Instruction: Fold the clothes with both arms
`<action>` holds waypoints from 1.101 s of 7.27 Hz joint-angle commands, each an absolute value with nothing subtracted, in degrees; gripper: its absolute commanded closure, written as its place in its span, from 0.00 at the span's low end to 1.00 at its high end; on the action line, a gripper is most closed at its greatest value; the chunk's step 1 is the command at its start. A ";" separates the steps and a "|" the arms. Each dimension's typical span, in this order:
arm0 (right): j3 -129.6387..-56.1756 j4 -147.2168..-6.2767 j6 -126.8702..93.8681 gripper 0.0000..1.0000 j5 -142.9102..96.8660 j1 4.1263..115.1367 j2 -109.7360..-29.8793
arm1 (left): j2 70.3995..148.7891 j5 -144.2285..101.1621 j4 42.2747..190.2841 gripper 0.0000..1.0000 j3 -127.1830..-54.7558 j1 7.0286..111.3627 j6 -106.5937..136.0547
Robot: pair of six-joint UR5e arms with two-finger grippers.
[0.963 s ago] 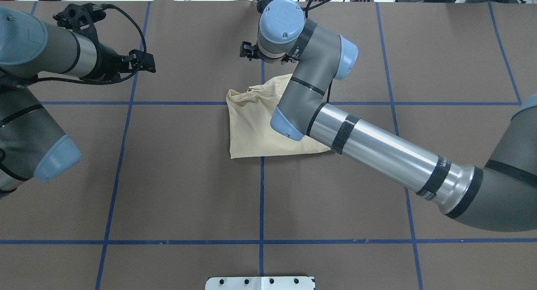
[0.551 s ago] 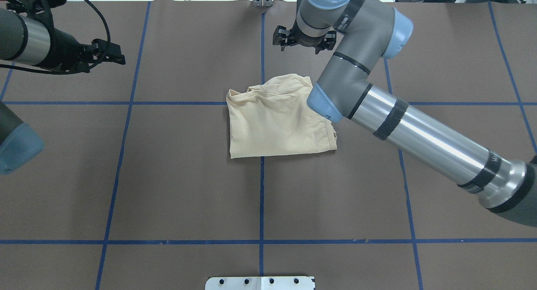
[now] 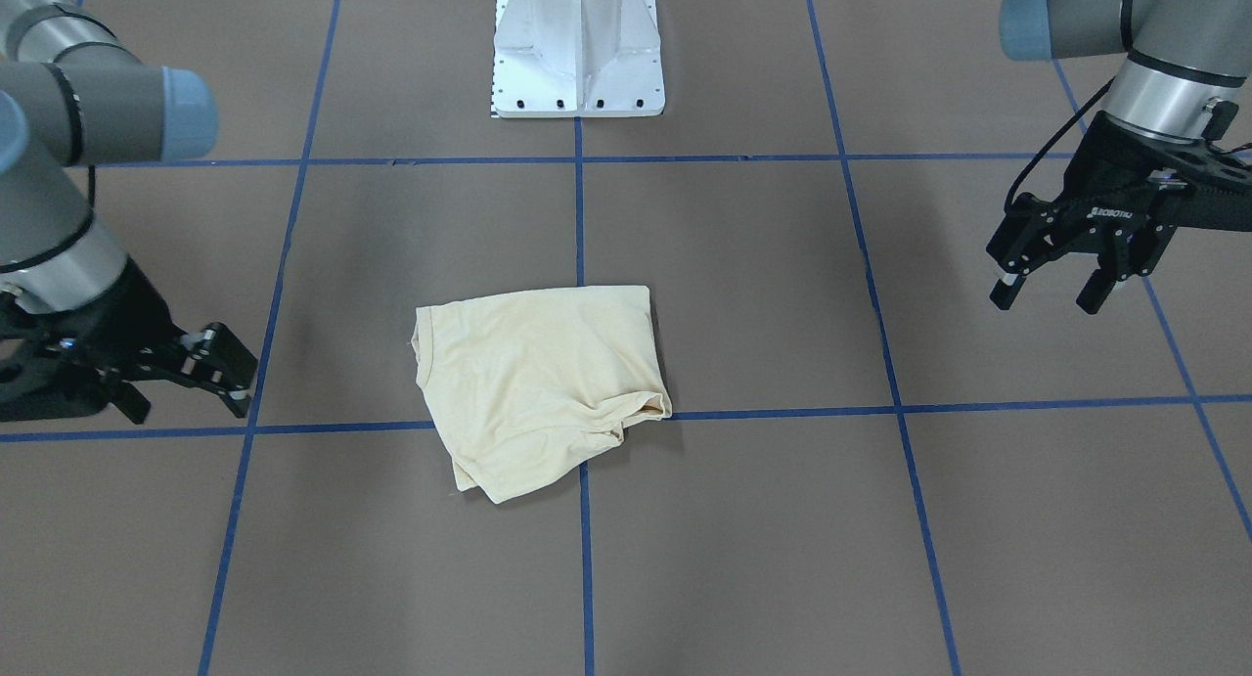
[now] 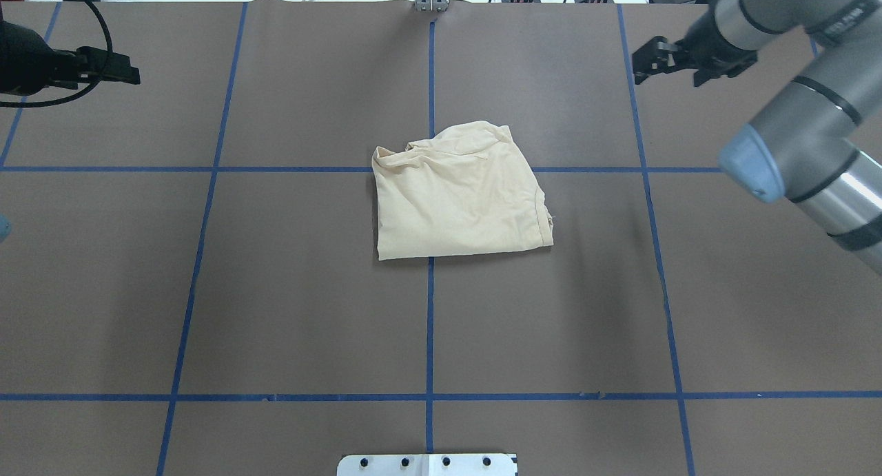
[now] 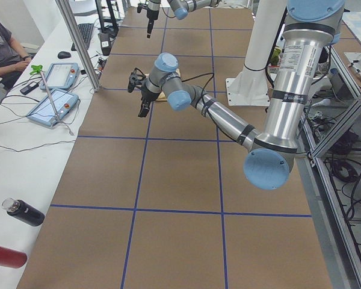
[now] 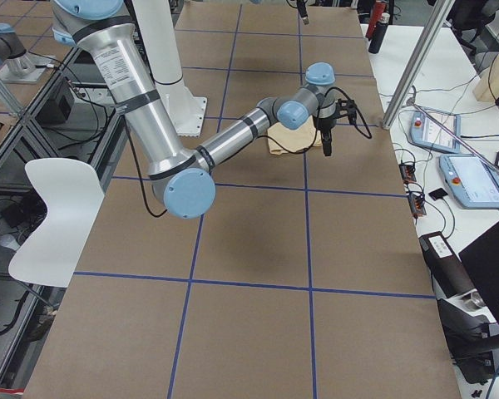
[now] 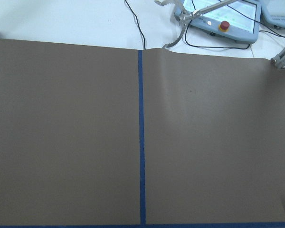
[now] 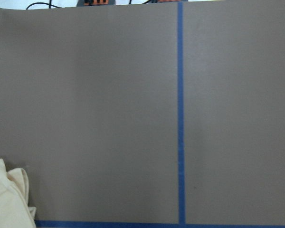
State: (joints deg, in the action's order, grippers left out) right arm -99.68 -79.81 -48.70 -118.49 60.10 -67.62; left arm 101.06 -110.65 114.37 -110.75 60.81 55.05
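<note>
The shirt (image 4: 458,193) lies folded into a rough rectangle in the middle of the brown table (image 4: 275,290), over the spot where two blue tape lines (image 4: 429,324) cross. Nothing touches it. In the overhead view its near edge is straight and flat. Its corner at 11 o'clock is rumpled into loose folds, and a seamed hem runs down the side at 3 o'clock.

The left gripper (image 3: 1047,297) hangs above the table with its fingers spread apart and nothing between them. In the overhead view it sits at about 10 o'clock from the shirt, well apart from it, near the table's far left corner.

The right gripper (image 3: 186,397) is also spread wide and empty. In the overhead view it is at about 2 o'clock from the shirt, well apart, close to the far edge.

The right wrist camera looks down on bare table and tape, with a bit of cream cloth at its 7 o'clock corner. The white base (image 3: 579,45) stands at 12 o'clock in the front view.
</note>
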 commanded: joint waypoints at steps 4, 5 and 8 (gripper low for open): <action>-101.62 -83.21 -47.73 0.00 -118.74 62.58 -79.62 | 97.93 -117.11 113.91 0.00 -104.77 61.26 53.45; -100.38 -82.97 -45.81 0.00 -119.44 65.01 -80.41 | 95.39 -117.51 113.21 0.00 -105.55 62.30 47.26; -98.71 -89.18 -25.64 0.00 -129.16 78.52 -82.79 | 92.72 -121.73 99.74 0.00 -105.64 76.15 17.43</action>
